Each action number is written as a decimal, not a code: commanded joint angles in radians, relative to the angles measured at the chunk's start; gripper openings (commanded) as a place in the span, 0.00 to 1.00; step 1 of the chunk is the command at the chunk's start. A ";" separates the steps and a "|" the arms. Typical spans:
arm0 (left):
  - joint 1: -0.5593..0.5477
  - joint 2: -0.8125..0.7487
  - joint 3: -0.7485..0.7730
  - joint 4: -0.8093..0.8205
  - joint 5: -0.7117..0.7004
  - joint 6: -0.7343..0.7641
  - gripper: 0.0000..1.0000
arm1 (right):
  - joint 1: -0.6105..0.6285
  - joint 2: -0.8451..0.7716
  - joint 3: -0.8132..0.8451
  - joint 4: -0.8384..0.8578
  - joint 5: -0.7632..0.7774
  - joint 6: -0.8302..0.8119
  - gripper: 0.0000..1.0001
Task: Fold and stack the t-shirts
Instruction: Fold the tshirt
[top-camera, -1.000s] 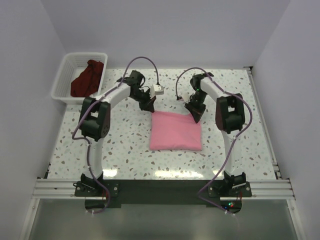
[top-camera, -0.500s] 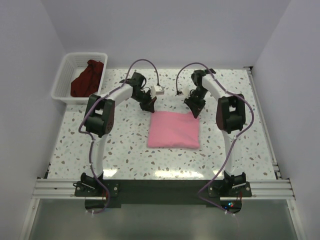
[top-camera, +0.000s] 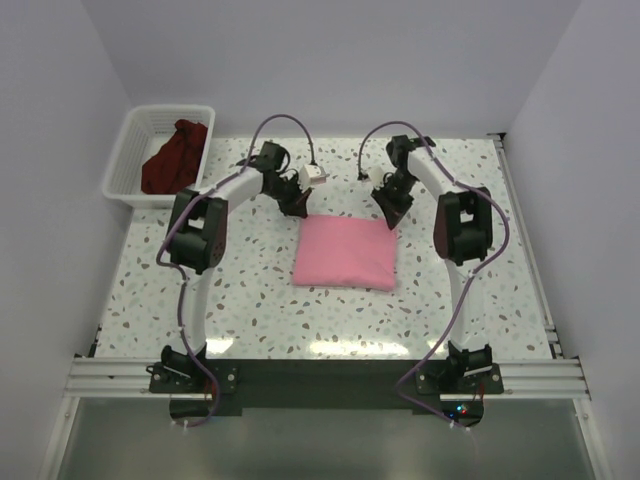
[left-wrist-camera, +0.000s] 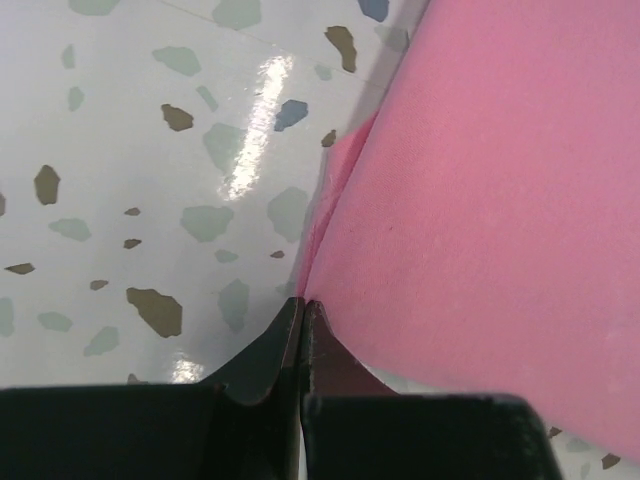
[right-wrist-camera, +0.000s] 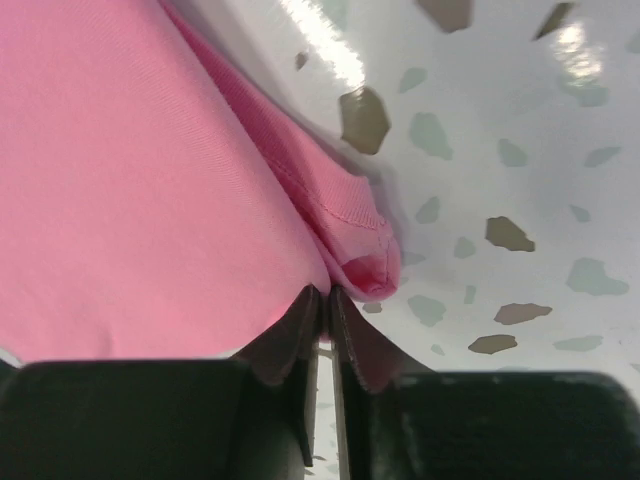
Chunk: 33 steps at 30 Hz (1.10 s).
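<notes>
1. Basket (top-camera: 128, 165) stuff first: it sits at the far-left corner of the table (top-camera: 240, 300), and the maroon t-shirt (top-camera: 176, 155) is bunched up inside it, not folded. It's well apart from both grippers. If you go for it, your left one is clearly nearer.
2. The left gripper (top-camera: 295, 207) is on the far-left corner of the pink t-shirt (top-camera: 345, 252). In the wrist view the jaws are squeezed right together with the pink edge nipped at the very tips, so you've only got a thin bite.
3. The pink t-shirt itself lies flat in the middle of the table as a folded rectangle. Its long axis runs left to right, pretty much from one gripper to the other. This is the bit that matters: the whole body of the cloth lies on the near side of both grippers, toward the arm bases.
4. The right gripper (top-camera: 388, 210) mirrors the left on the far-right corner. Its jaws are pressed together too, and the wrist view shows a rolled lip of pink cloth caught between the tips.
5. My guess is that since you hold the far edge at both ends and the cloth lies toward you, anything you do next goes along that near-far line. Move both ends together so the edge stays square. Stacking looks a way off, since the maroon one hasn't left the basket.
</notes>
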 joint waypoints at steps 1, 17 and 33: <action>0.039 -0.019 -0.002 0.079 -0.116 -0.077 0.22 | -0.009 -0.033 0.008 0.114 0.051 0.104 0.14; -0.020 -0.530 -0.523 0.310 0.367 -0.755 1.00 | -0.024 -0.447 -0.404 0.069 -0.752 0.354 0.99; -0.120 -0.270 -0.821 0.797 0.505 -1.212 1.00 | 0.082 -0.184 -0.708 0.129 -0.860 0.348 0.99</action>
